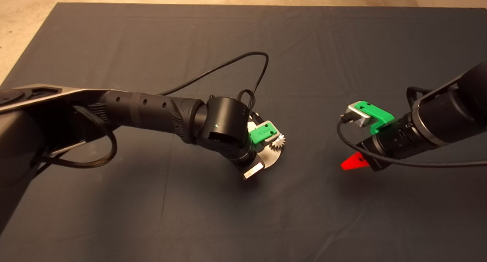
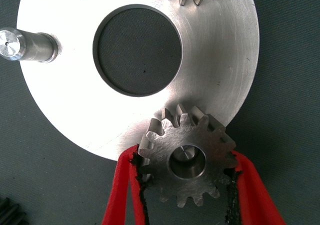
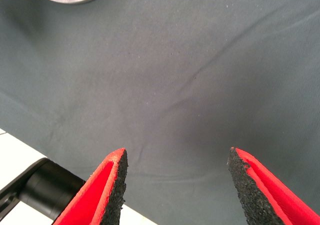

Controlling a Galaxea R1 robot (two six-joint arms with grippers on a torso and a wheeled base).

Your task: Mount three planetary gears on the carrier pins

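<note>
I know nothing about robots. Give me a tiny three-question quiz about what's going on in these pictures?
1. True or false: the left gripper holds a gear.
2. How many carrier pins on the disc stand bare in the left wrist view?
3. The right gripper is: A) gripping the disc, B) open over the mat, C) holding a gear.

Key: 1 true; 2 one; 3 B.

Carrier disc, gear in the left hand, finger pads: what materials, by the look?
Carrier disc: bare metal, likely steel or aluminium, with fine circular machining marks. Gear: the same silvery metal, duller on its face. Finger pads: black, coarse and grainy, probably rubber or foam.
</note>
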